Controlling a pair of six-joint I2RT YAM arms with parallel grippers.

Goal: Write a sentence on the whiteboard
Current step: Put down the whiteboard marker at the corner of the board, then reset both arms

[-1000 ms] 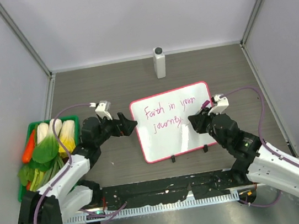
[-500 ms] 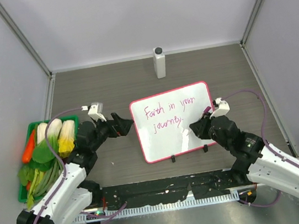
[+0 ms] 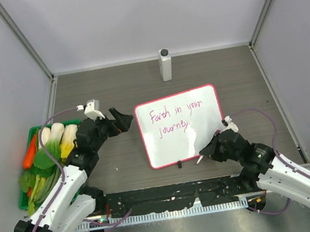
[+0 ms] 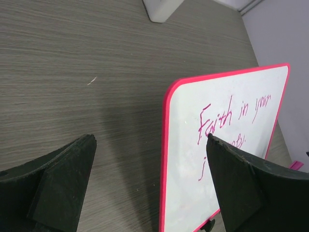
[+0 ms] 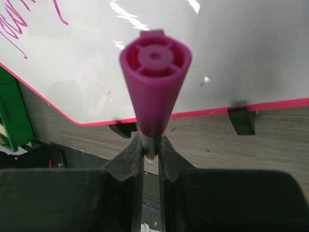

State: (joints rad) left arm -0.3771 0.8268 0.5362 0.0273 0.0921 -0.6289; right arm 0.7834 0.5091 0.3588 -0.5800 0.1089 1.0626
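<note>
The whiteboard [image 3: 182,126], white with a pink-red frame and two black clip feet, stands tilted mid-table. It also shows in the left wrist view [image 4: 227,145] and the right wrist view [image 5: 203,58]. The sentence [image 3: 173,116], pink cursive "Faith in your journey", runs in two lines; part of it shows in the left wrist view [image 4: 217,121]. My left gripper [image 3: 122,121] is open and empty, just left of the board's left edge. My right gripper [image 3: 205,152] is shut on a pink marker [image 5: 154,82], low by the board's bottom edge, off its face.
A white bottle with a dark cap [image 3: 165,64] stands at the back centre. A green tray of vegetables [image 3: 45,157] sits at the left edge. Grey walls close the table on three sides.
My right gripper has pulled back with the marker from the end of "journey" down to the board's bottom edge. My left gripper has moved back off the board's left edge and up a little.
</note>
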